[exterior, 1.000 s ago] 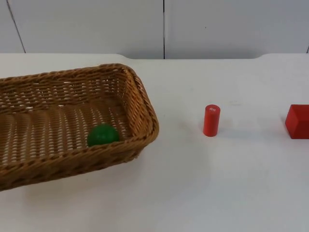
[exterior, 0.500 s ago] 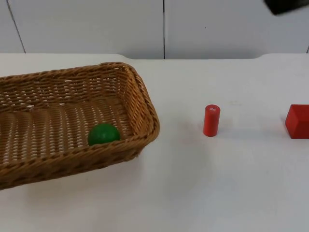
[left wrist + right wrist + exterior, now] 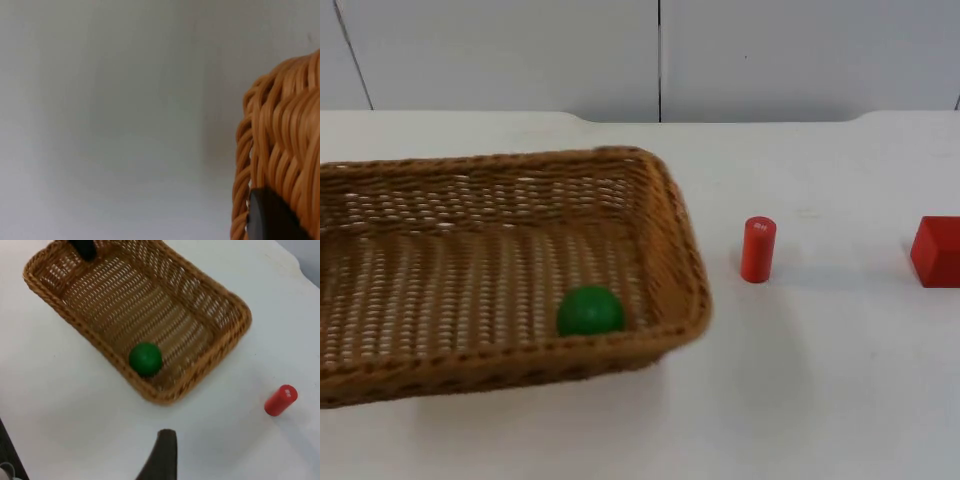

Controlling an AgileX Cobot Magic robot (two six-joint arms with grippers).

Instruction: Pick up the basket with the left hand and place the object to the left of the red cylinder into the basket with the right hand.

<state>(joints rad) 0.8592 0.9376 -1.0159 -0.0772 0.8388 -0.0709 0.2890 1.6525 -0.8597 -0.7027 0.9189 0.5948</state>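
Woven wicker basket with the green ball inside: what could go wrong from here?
The green ball sits loose on the floor of the woven wicker basket, near its front wall; any tilt could send it rolling, perhaps over the low rim. The left hand grips only the far rim, so the long basket may sag or swing. The small red cylinder stands upright beside the basket's end; a sideways swing could topple it.

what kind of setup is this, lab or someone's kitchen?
Likely a lab test bench, not a kitchen: a bare white table top ending at a grey partition wall, with toy-like props, a red cylinder, a red block and a green ball in a wicker basket.
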